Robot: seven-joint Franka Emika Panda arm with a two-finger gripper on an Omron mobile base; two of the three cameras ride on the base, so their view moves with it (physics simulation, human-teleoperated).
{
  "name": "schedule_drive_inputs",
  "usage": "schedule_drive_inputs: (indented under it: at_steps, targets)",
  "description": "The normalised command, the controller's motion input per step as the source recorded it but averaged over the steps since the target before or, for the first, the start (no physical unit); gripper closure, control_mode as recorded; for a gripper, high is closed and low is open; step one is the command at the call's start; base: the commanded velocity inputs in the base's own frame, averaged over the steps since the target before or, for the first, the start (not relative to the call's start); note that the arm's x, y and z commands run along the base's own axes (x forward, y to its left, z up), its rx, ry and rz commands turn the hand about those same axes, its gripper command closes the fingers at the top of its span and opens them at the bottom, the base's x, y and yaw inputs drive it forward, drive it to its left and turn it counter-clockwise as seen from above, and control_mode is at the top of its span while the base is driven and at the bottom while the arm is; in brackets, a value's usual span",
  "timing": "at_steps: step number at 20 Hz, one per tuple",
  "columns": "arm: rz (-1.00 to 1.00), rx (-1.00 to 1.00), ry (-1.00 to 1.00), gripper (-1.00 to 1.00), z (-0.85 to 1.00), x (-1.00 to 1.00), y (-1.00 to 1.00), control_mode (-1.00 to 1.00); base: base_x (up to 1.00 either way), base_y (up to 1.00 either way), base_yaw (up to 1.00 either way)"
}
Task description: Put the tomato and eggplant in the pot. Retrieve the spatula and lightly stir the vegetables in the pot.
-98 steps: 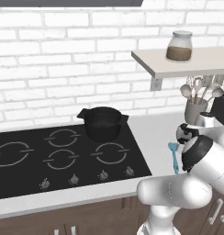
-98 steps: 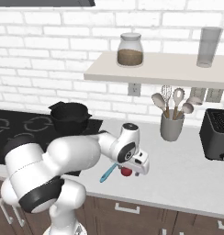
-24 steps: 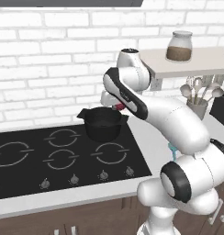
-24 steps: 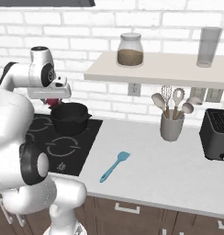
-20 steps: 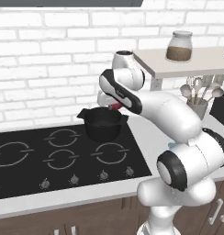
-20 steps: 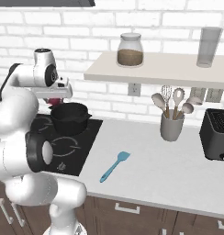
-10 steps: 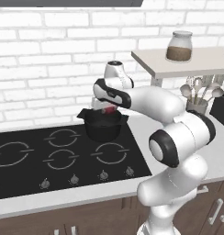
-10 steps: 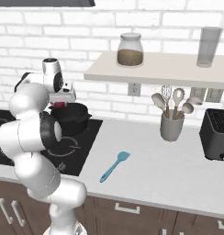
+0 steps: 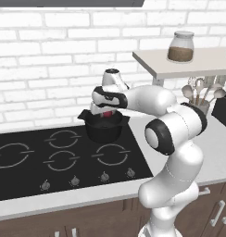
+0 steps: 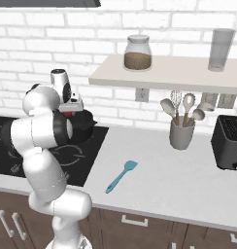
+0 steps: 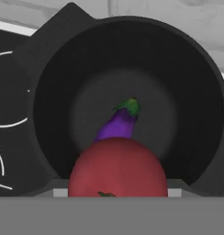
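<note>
Inside pot (image 11: 49, 69), eggplant (image 11: 117, 126) behind gripped tomato (image 11: 117, 169).

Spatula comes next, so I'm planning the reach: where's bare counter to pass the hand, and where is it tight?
Bare counter lies around the spatula, between the hob and the utensil cup. Tight: over the pot, where the gripper holds the tomato.

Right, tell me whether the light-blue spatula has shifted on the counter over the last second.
No. The light-blue spatula lies at the same spot on the white counter, left of the grey utensil cup.
</note>
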Motion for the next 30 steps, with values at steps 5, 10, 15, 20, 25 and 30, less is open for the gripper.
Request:
schedule_drive_inputs:
  at_steps: [5, 10, 15, 20, 25, 30]
  targets:
    - [0.00, 0.00, -0.01, 1.00, -0.30, 0.32, 0.01, -1.00, 0.00, 0.00, 0.00]
    - [0.00, 0.00, 0.00, 1.00, -0.19, 0.31, 0.00, -1.00, 0.00, 0.00, 0.00]
    - [0.00, 0.00, 0.00, 1.00, -0.18, 0.28, 0.04, -1.00, 0.00, 0.00, 0.00]
    - [0.00, 0.00, 0.00, 1.00, -0.18, 0.33, 0.08, -1.00, 0.00, 0.00, 0.00]
    - [0.00, 0.00, 0.00, -1.00, -0.15, 0.17, 0.02, -1.00, 0.00, 0.00, 0.00]
    - [0.00, 0.00, 0.00, -1.00, -0.01, 0.00, 0.00, -1.00, 0.00, 0.00, 0.00]
